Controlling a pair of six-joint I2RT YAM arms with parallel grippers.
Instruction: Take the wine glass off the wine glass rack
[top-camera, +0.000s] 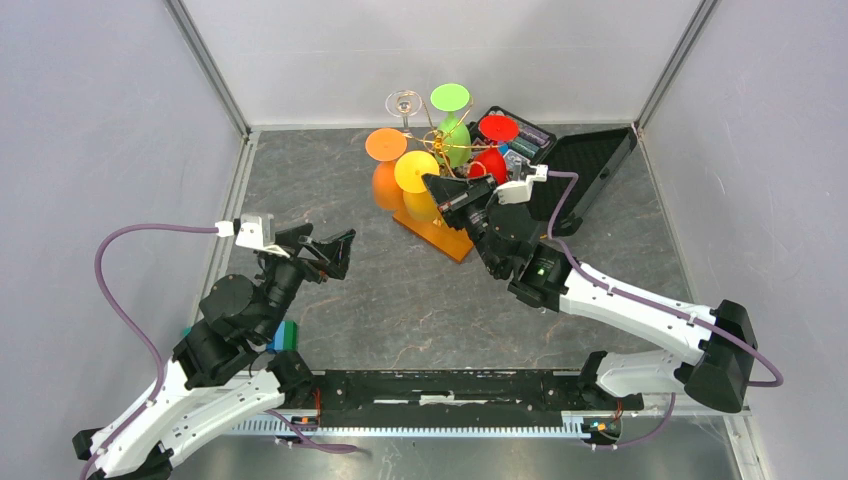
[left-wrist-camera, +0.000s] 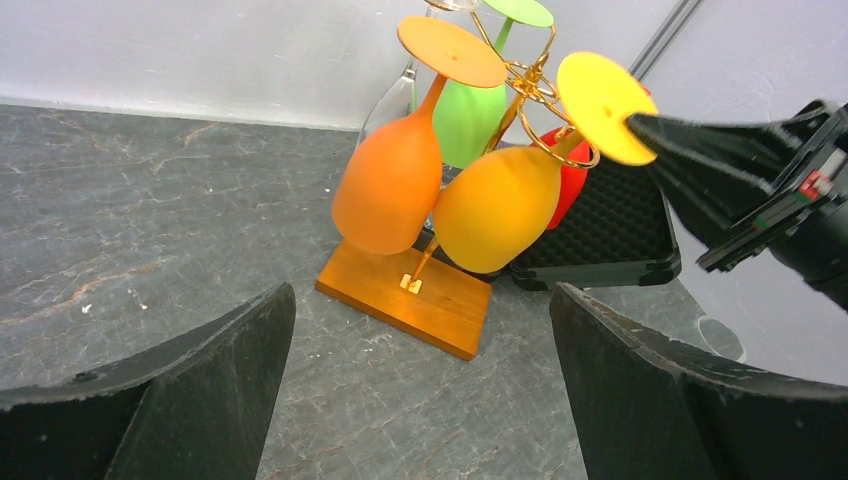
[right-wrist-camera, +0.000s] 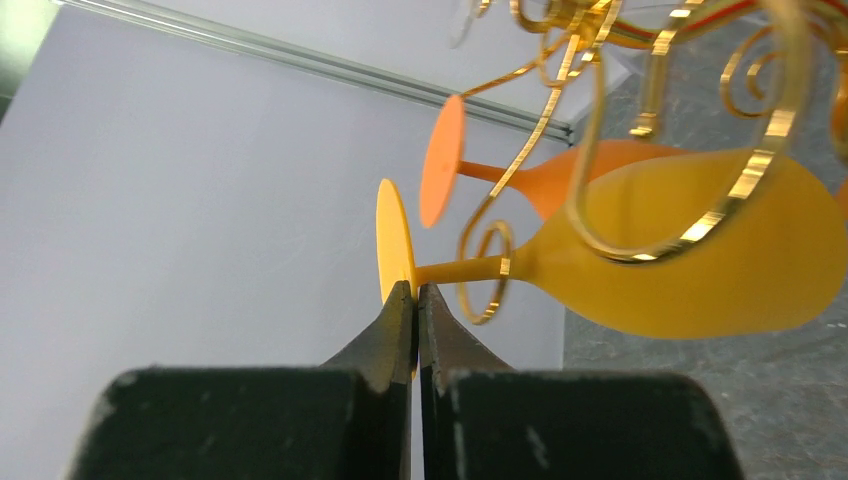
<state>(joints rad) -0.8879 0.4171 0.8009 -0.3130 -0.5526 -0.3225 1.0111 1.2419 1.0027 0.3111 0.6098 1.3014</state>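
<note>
The wine glass rack, gold wire (right-wrist-camera: 590, 150) on an orange-brown wooden base (top-camera: 440, 235) (left-wrist-camera: 410, 297), stands at the back centre with several glasses hanging upside down. A yellow wine glass (left-wrist-camera: 495, 208) (right-wrist-camera: 700, 260) hangs on the near side, its stem inside a curled arm. My right gripper (top-camera: 432, 183) (right-wrist-camera: 416, 295) is shut on the edge of its flat yellow foot (top-camera: 415, 171) (left-wrist-camera: 598, 105). To the left of the rack and apart from it, my left gripper (top-camera: 335, 250) (left-wrist-camera: 420, 390) hangs open with nothing between its fingers.
On the rack also hang an orange glass (top-camera: 386, 145), a green glass (top-camera: 450, 97), a red glass (top-camera: 498, 127) and a clear glass (top-camera: 404, 103). An open black case (top-camera: 585, 160) lies right behind the rack. Grey walls close in the table.
</note>
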